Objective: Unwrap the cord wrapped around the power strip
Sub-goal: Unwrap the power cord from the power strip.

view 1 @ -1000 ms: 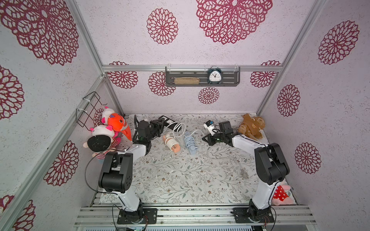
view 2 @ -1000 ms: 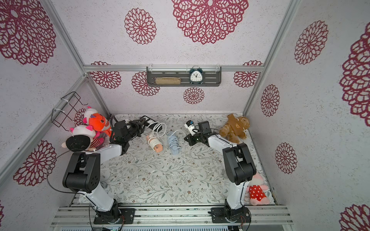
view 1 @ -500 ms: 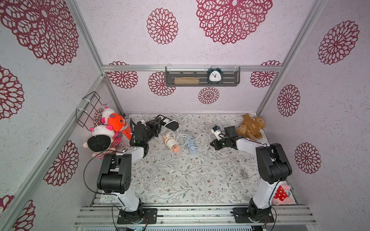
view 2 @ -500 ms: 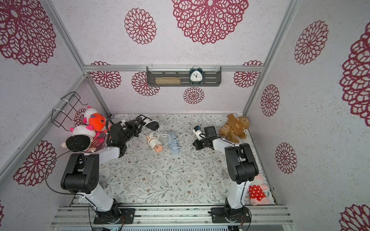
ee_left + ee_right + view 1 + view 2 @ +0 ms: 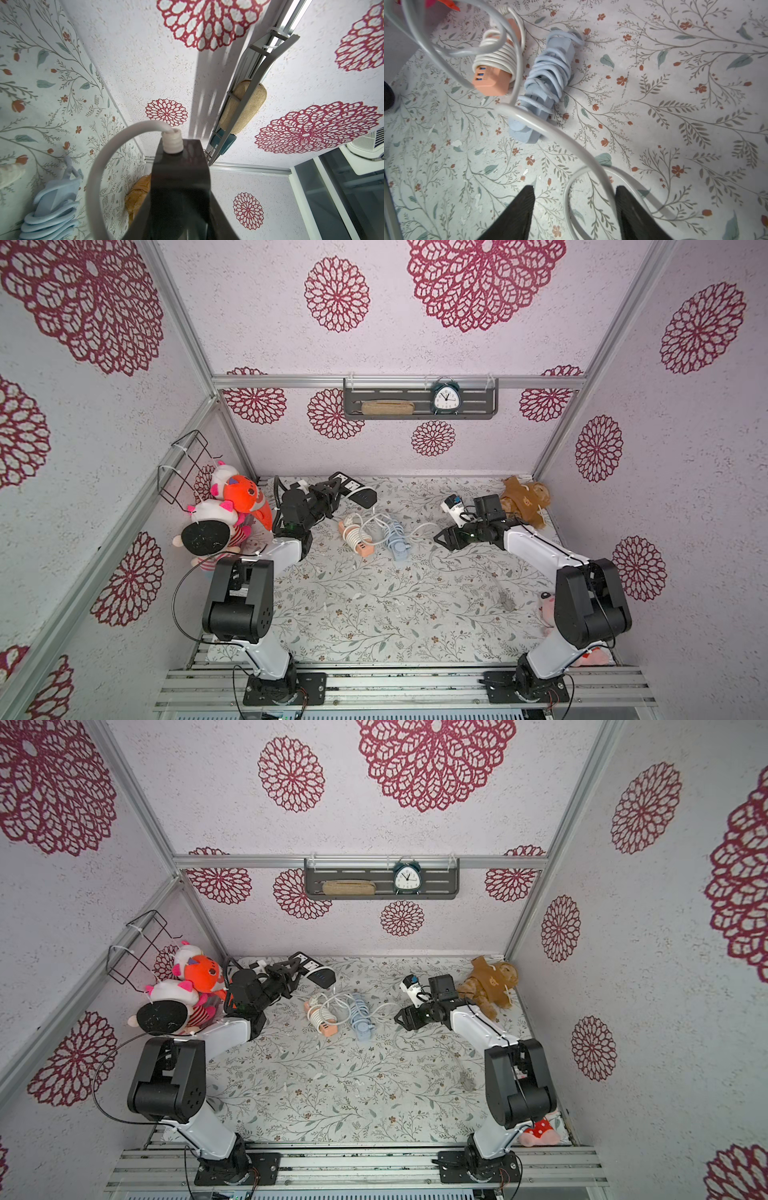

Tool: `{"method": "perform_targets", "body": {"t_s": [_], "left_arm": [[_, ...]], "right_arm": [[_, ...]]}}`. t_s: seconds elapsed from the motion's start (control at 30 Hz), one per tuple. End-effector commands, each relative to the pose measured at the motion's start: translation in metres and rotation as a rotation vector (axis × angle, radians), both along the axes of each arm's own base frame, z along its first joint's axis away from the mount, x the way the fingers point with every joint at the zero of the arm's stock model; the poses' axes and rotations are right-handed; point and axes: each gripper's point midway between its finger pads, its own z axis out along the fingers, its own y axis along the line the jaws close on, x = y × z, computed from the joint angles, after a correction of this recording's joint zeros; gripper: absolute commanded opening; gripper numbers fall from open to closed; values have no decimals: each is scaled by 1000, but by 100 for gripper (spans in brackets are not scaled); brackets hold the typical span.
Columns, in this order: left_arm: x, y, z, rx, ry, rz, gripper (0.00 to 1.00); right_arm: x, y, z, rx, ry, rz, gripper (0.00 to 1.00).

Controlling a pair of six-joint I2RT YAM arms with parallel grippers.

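**Headcount on the worktop**

I count three power strips: a black power strip (image 5: 361, 495), an orange power strip (image 5: 362, 549) and a pale blue power strip (image 5: 399, 547). One white plug (image 5: 453, 506). Two robot arms, the left arm (image 5: 282, 551) and the right arm (image 5: 536, 547). On the back wall, one shelf (image 5: 473, 415) carries one clock (image 5: 446, 398) and one tan pouch (image 5: 387, 407). One wire basket (image 5: 183, 464). One brown teddy bear (image 5: 523, 499), one pink plush (image 5: 547, 610), and a plush heap (image 5: 224, 510) of at least three.

The black strip (image 5: 363, 497) was held up, tilted, in the left gripper at the back left. Its white cord (image 5: 141, 127) looped loose toward the right side.
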Motion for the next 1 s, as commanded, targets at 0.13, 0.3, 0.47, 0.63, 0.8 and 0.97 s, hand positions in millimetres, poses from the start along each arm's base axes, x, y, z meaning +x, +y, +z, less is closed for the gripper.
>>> {"method": "perform_targets", "body": {"t_s": [0.13, 0.3, 0.47, 0.63, 0.8, 0.97], "left_arm": [[-4, -13, 46, 14, -100, -50, 0], [-6, -19, 57, 35, -116, -72, 0], [-9, -20, 67, 49, -124, -77, 0], [-11, -18, 78, 30, -145, -64, 0], [-9, -22, 83, 25, -160, -62, 0], [-6, -27, 79, 26, -155, -52, 0]], "right_arm": [[-1, 27, 51, 51, -69, 110, 73], [3, 48, 35, -10, -65, 144, 73], [11, 73, 42, 58, -82, 155, 72], [17, 76, 16, 34, -29, 95, 60], [22, 76, 13, 98, 10, 19, 54], [26, 94, 16, 227, 65, -96, 61]]}}
